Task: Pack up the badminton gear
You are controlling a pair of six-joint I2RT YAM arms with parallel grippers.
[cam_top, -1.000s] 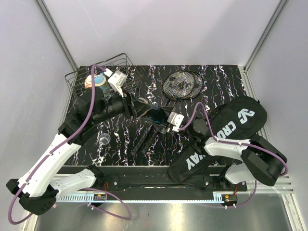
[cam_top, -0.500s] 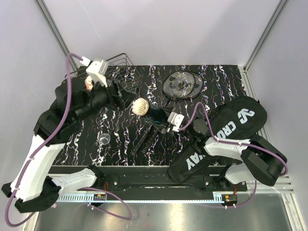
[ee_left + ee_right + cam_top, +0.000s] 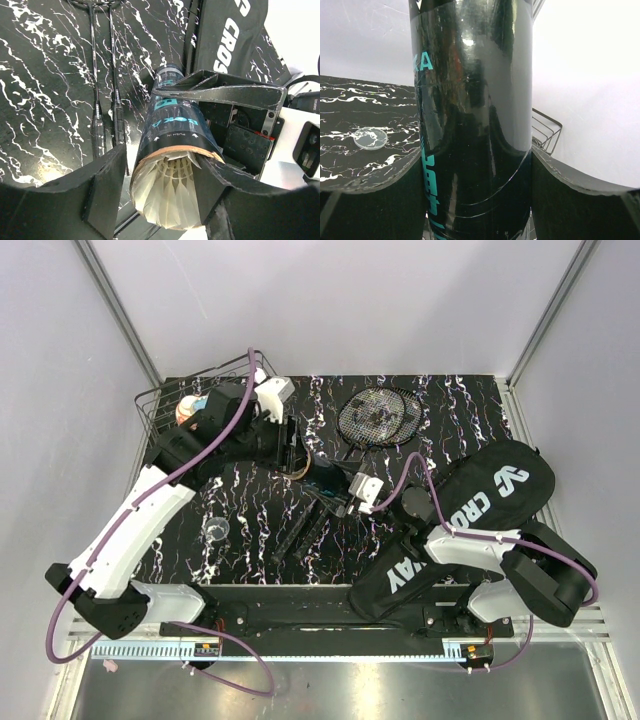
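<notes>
The right pincer [image 3: 475, 175] is clenched on the long glossy black tube [image 3: 172, 125], which is tilted above the black white-veined bench [image 3: 460, 410]. The left pincer [image 3: 298, 452] is released, its fingers flanking the tube's open mouth, where a white feather shuttlecock [image 3: 170, 195] sits. Two thin black rackets [image 3: 380, 415] lie beyond, the black "CROSSWAY" bag [image 3: 480, 505] is to the right, and the wire basket [image 3: 165, 405] is far left. Half a second ago the shuttlecock already sat in the tube's mouth.
</notes>
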